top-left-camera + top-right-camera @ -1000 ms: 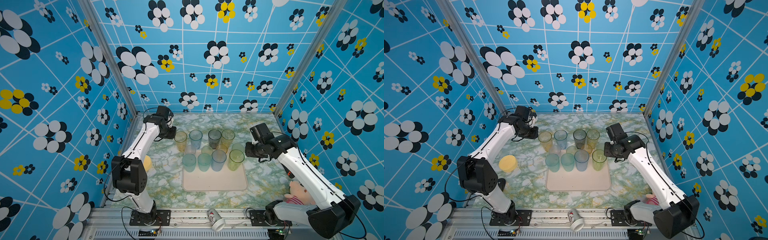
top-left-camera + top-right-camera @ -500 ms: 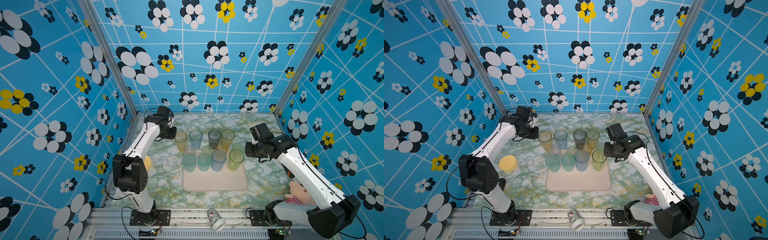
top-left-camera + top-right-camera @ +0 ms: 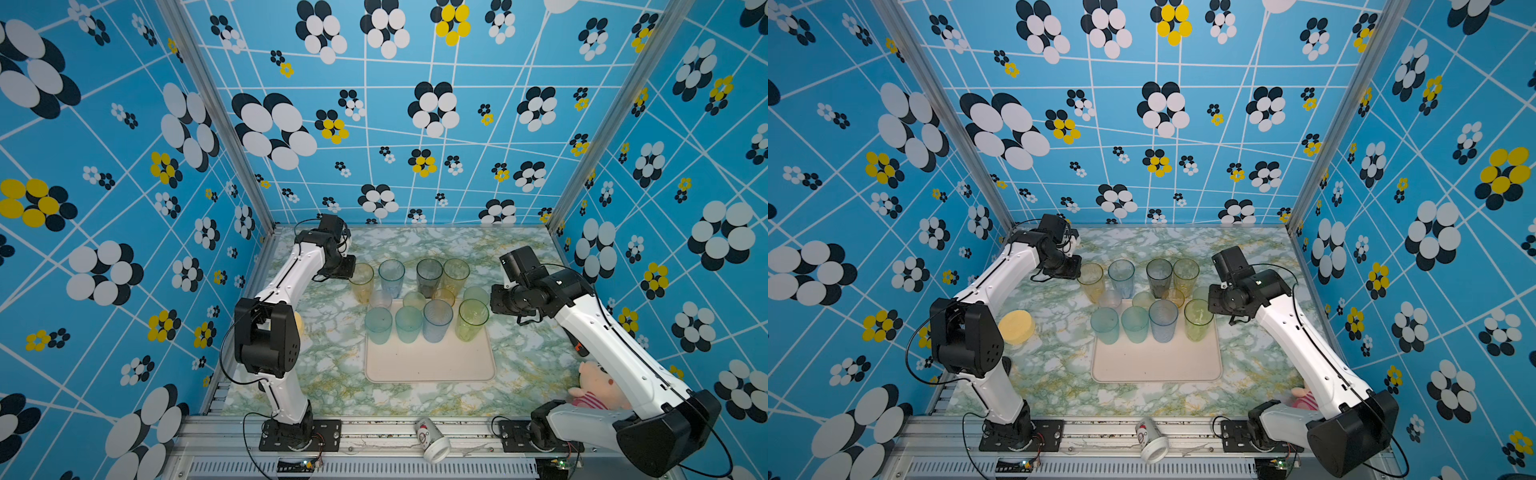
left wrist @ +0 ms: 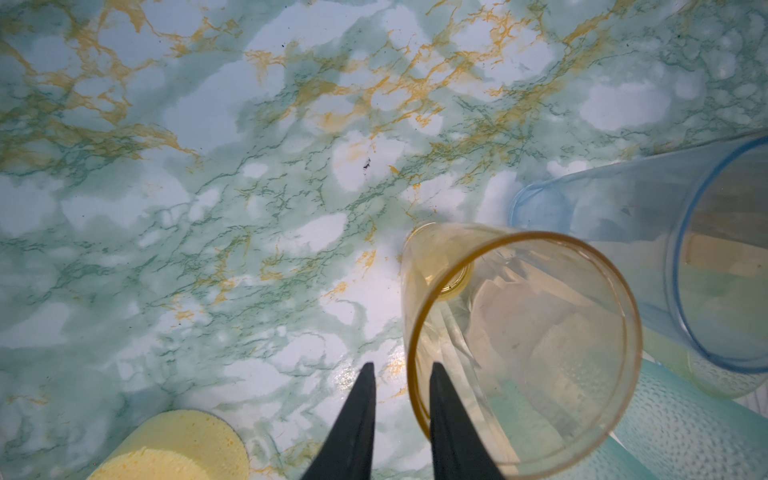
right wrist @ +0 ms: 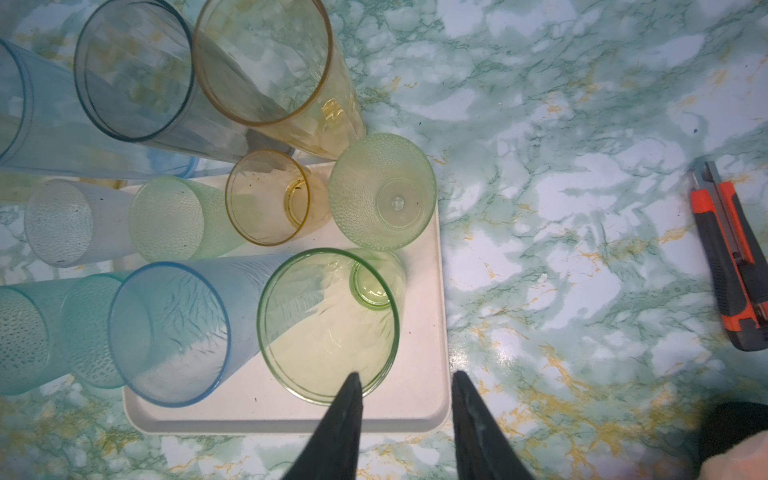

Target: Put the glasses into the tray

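Left end effector (image 4: 401, 366) narrow, unclamped, straddling rim of tall amber translucent tumbler (image 4: 519, 332). Right end effector (image 5: 405, 374) wider, empty, at tall yellow-green translucent tumbler (image 5: 328, 332) in cream rectangular tray (image 5: 270, 411).

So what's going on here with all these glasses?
A robot is loading a tray. The left gripper straddles the rim of an amber glass on the table, apparently not yet clamped. The right gripper hangs open beside a green glass already in the tray.
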